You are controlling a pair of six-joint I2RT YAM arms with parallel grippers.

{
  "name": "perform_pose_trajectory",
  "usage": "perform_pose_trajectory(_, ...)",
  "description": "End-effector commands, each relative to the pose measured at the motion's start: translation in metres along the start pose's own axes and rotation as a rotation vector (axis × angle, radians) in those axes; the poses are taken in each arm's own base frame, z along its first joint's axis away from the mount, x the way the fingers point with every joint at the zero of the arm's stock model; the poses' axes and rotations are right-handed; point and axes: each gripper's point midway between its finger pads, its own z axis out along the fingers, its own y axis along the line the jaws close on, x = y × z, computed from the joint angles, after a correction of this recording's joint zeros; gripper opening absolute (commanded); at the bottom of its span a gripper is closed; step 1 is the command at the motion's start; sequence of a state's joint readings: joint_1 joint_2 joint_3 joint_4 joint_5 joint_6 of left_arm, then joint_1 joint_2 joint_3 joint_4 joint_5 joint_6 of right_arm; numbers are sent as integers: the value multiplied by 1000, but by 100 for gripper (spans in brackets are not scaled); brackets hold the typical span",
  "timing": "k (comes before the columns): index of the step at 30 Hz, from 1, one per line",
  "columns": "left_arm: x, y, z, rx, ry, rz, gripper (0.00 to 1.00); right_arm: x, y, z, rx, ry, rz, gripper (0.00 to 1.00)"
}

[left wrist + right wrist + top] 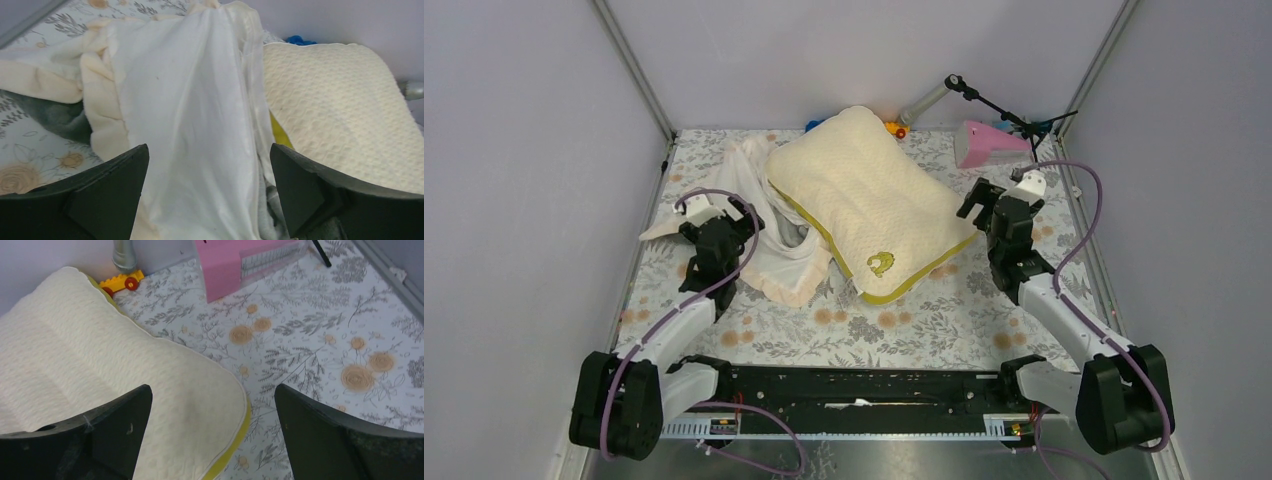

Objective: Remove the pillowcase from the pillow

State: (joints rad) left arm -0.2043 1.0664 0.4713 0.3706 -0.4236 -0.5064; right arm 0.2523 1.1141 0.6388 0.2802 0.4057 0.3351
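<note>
Because the pillowcase (774, 262) lies bunched off the pillow (864, 190), toward the left edge of the table (904, 330), both pincers hang released and grip nothing. The left gripper (210, 150) is over the cloth, the right gripper (212, 390) beside the pillow's right corner. The bare pillow runs diagonally, logo corner toward the near edge, opposite end at the far edge.

You see only a sliver of a small blue object (812, 125) behind the thick pale-yellow quilted pillow (869, 195), too little to identify. The pillow's left edge hides part of the limp cream-white ruffled pillowcase (754, 170). In your right wrist view, the top edge cuts off the pink plastic box (225, 265).
</note>
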Motion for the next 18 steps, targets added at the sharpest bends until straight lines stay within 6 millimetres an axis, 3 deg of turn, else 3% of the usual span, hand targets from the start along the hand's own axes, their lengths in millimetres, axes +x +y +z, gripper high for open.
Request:
perform_pose_trajectory(1, -27, 7, -5, -10, -153, 79, 99, -5, -13, 6, 18, -136, -59, 99)
perform_pose_trajectory(6, -24, 18, -5, -28, -202, 171, 99, 5, -26, 2, 1, -256, -181, 99)
perform_pose_trajectory(12, -5, 27, 1, -8, -230, 223, 99, 26, -47, 15, 90, -194, -239, 99)
perform_pose_trajectory(18, -3, 29, 5, -9, -228, 269, 99, 40, -60, 21, 100, -176, -295, 99)
